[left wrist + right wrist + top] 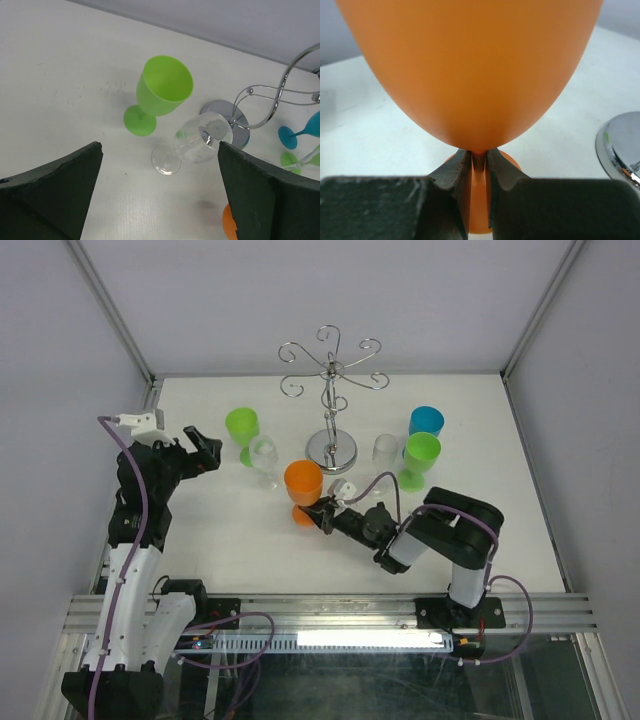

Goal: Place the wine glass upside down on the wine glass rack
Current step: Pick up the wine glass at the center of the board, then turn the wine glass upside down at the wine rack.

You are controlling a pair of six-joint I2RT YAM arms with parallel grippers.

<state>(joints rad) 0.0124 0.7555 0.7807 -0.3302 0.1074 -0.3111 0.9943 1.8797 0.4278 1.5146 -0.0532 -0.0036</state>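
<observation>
Just above the white table (200, 530), the orange wine glass (303, 481) is held mouth-up, right pincer (479, 161) clamping its stem (478, 200), left pincer (197, 453) apart.

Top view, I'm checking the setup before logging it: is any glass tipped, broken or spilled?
Nothing stands out. Every glass around the wine glass rack is upright, nothing spilled; the right gripper pinches the orange glass by its stem.

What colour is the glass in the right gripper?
Orange; the glass shows best in the right wrist view.
</observation>
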